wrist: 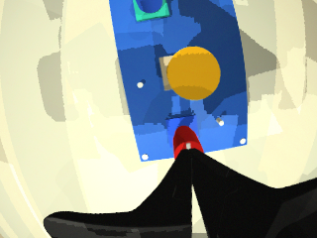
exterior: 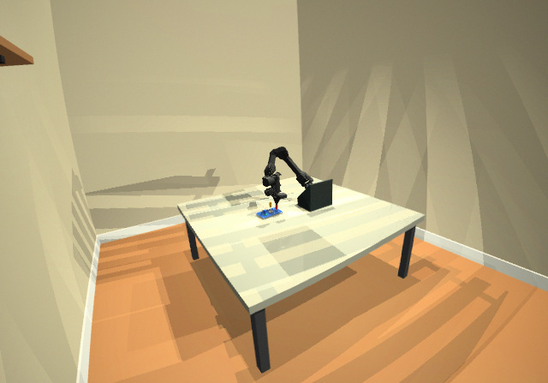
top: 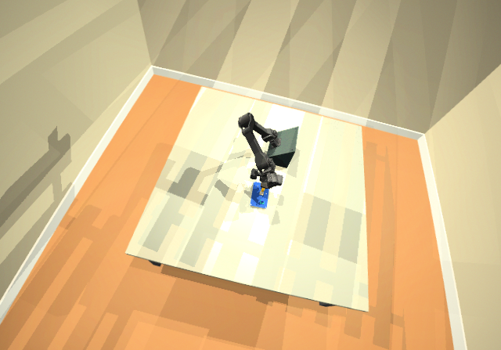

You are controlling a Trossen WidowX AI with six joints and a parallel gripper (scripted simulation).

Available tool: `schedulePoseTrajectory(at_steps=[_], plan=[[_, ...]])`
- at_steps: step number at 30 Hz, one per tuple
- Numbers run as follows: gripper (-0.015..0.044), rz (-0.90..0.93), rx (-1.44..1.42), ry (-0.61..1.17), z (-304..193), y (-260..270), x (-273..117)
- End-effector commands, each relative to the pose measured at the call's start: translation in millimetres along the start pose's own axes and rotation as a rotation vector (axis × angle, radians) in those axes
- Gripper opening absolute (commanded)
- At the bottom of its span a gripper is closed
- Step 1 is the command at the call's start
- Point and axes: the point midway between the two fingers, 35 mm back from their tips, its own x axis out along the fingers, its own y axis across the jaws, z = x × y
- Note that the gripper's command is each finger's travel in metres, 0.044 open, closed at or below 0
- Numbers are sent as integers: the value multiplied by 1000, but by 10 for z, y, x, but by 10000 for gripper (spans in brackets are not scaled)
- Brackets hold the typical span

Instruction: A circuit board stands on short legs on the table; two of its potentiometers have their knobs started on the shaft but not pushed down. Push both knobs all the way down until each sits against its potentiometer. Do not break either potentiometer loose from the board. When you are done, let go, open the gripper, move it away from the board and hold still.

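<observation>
The blue circuit board (top: 254, 201) (exterior: 263, 215) (wrist: 144, 119) stands on the table. A yellow-orange knob (exterior: 270, 204) (wrist: 193, 73) stands high above the board's middle, over a pale potentiometer (wrist: 165, 74). A red knob (exterior: 276, 206) (wrist: 185, 136) stands at the end of the board over a blue potentiometer (wrist: 180, 122). My gripper (wrist: 188, 155) (exterior: 276, 203) is shut with nothing between its fingers. Its tips are at the top of the red knob and hide part of it; whether they touch it, and how far down the knob sits, I cannot tell.
A green potentiometer (wrist: 153, 16) with a blue round top is at the board's other end. Small white pins stand on the board, one pin (wrist: 140, 85) left of the yellow knob. A dark green wedge-shaped box (top: 285, 142) (exterior: 319, 195) stands beside the arm's base.
</observation>
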Motion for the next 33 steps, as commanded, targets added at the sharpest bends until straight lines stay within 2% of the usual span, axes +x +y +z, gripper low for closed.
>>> schedulePoseTrajectory(at_steps=[1, 14, 22, 24, 30, 33], plan=[[0, -6, 9, 8, 12, -10, 18], [0, -6, 9, 8, 12, -8, -176], [210, -10, 2, 10, 5, -8, -117], [157, -10, 3, 10, 54, -6, -169], [0, -3, 12, 7, 413, -9, -641], [0, -4, 10, 7, 486, -10, -761]])
